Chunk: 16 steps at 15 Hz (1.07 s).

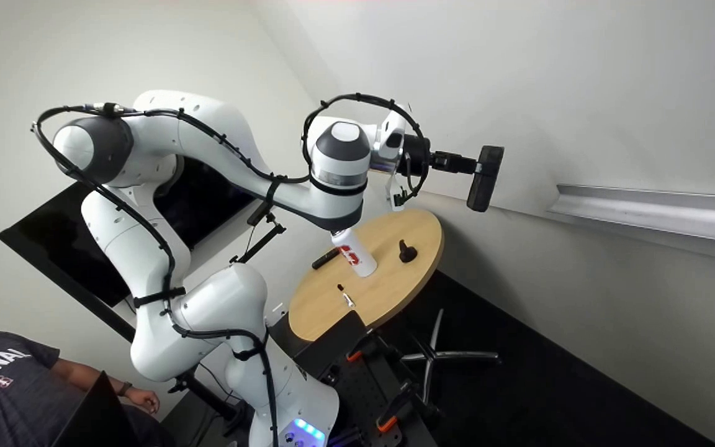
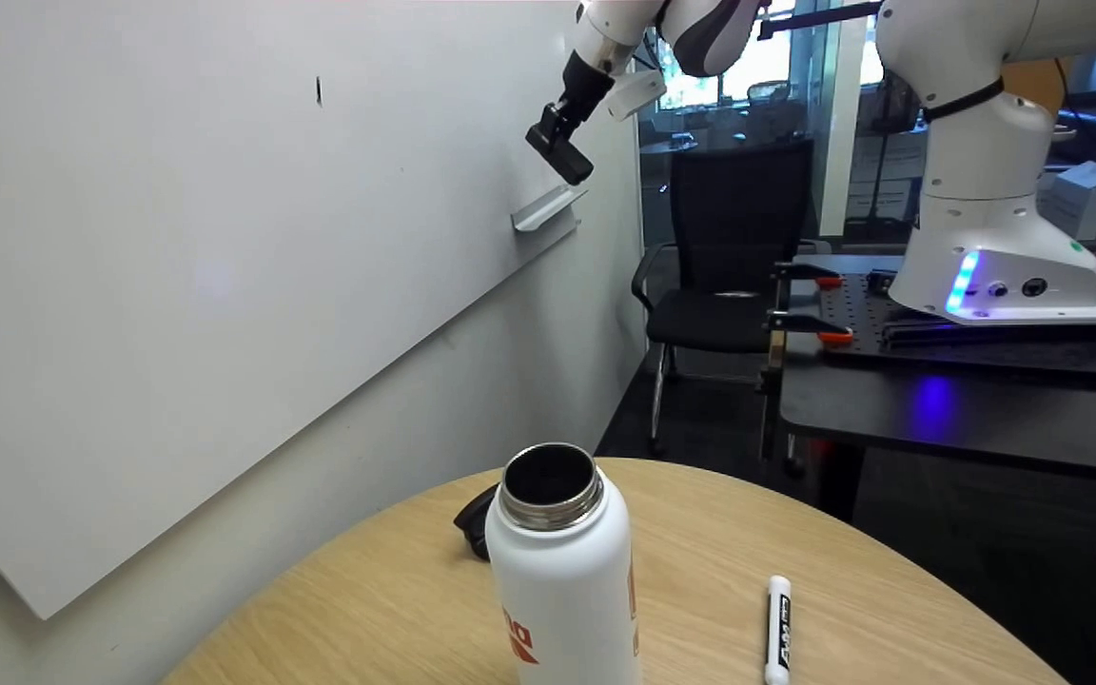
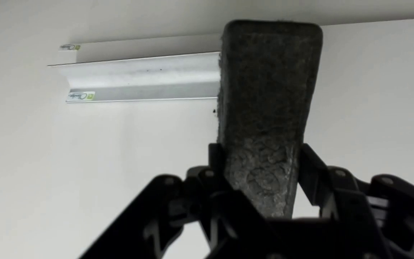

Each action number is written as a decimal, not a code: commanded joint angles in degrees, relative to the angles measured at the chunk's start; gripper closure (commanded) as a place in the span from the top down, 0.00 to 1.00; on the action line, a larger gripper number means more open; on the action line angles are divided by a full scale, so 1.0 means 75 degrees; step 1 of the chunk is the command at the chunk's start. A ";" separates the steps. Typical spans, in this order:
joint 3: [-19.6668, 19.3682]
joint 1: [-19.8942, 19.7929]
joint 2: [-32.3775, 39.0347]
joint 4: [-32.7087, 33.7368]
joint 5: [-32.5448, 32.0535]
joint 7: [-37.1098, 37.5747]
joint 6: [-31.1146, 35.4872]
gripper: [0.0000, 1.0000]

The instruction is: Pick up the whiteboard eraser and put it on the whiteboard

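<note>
You have the whiteboard eraser (image 1: pixel 486 180) in the air, with your gripper (image 3: pixel 262 158) clamped on its sides. In both exterior views it appears beyond the edge of the tabletop (image 1: pixel 395 285). The wrist view shows the whiteboard (image 3: pixel 372 100) behind it, with the tray rail (image 3: pixel 146 73). A white bottle (image 2: pixel 562 561) stands on the tabletop.

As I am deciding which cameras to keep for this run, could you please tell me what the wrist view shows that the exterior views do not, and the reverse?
Only the wrist view clearly shows the mottled patch on the whiteboard eraser and both fingers against its opposite sides.

Only the exterior views show the white bottle, whiteboard marker, round wooden table and robot base.

All share the whiteboard, its tray rail and the gripper holding the eraser.
</note>
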 commanded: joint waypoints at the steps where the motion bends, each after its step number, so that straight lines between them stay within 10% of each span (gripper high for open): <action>1: 0.0004 -0.0003 -0.0020 -0.0001 0.0003 0.0000 -0.0001 0.53; 5: 0.0081 0.0024 -0.0012 0.0001 0.0024 0.0004 -0.0004 0.53; 6: 0.0081 0.0020 -0.0012 0.0001 0.0024 0.0004 -0.0004 0.28; 7: 0.0114 -0.0104 0.0218 0.0088 0.0018 -0.0023 0.0069 0.28; 12: 0.0793 -0.1522 -0.0200 0.0221 0.2261 -0.3832 0.1394 0.28; 16: 0.1146 -0.2267 -0.1462 0.0701 0.1527 -0.5152 0.1245 0.28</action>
